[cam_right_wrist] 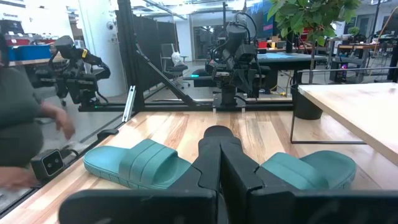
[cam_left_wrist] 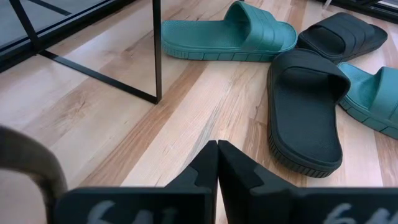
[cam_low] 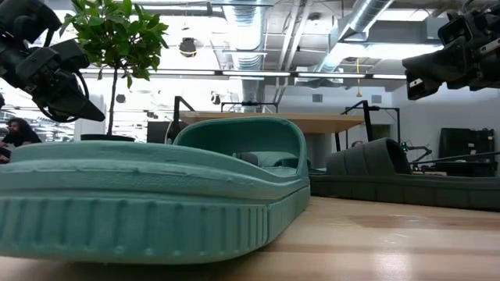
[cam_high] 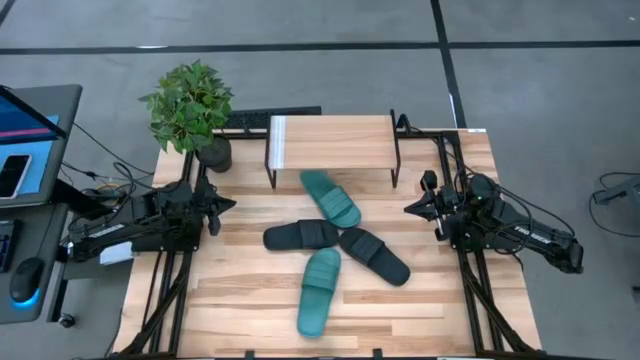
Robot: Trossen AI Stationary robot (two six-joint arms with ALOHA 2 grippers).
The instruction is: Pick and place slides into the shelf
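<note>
1. The left gripper [cam_high: 222,205] waits at the left side of the table, just in front of the potted plant [cam_high: 190,108], its jaws pressed together and holding nothing; the left wrist view shows the two fingers meeting in a closed seam.
2. The shelf [cam_high: 332,142] stands at the far edge in the middle, its plank top bare. No slide is on it yet.
3. The four slides lie in a loose cluster just in front of the shelf. One teal slide [cam_high: 331,198] lies nearest it, with its far end at the shelf's front legs. A black slide [cam_high: 301,235] points left, a second black slide [cam_high: 375,255] angles to the near right, and the other teal slide [cam_high: 320,290] lies nearest the front edge.
4. The slides look like light, moulded rubber, springy rather than stiff and probably grippy, not fragile. The broad strap arching over each footbed seems the best hold, or else a pinch across the side wall of the sole.
5. The right gripper [cam_high: 414,208] hovers at the right side, level with the cluster, jaws also together and empty.
</note>
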